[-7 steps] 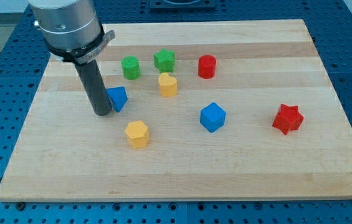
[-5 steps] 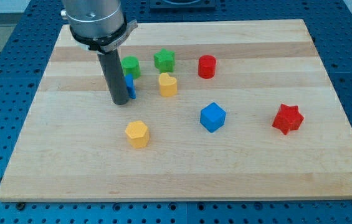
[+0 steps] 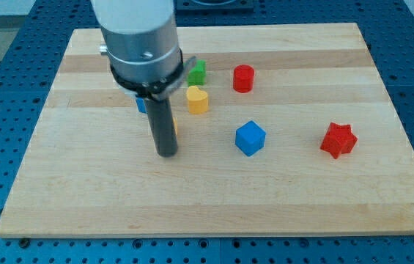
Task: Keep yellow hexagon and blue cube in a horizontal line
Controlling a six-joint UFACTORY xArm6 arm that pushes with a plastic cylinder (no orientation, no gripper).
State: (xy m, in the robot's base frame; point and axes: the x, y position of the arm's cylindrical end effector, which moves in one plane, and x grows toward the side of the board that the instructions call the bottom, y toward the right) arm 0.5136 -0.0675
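The blue cube (image 3: 250, 138) lies right of the board's middle. The yellow hexagon is almost wholly hidden behind my rod; only a thin yellow sliver (image 3: 175, 127) shows at the rod's right edge, left of the blue cube and slightly higher in the view. My tip (image 3: 166, 153) rests on the board just below that sliver, well left of the blue cube.
A second yellow block (image 3: 198, 99) lies above and right of the rod. A green star (image 3: 198, 72) and a small blue block (image 3: 141, 105) are partly hidden by the arm. A red cylinder (image 3: 243, 78) and a red star (image 3: 338, 140) lie to the right.
My arm swung right and down the view, from the small blue block to the yellow hexagon. The hexagon has left its lower spot and now sits higher, behind the rod. The green cylinder is now hidden.
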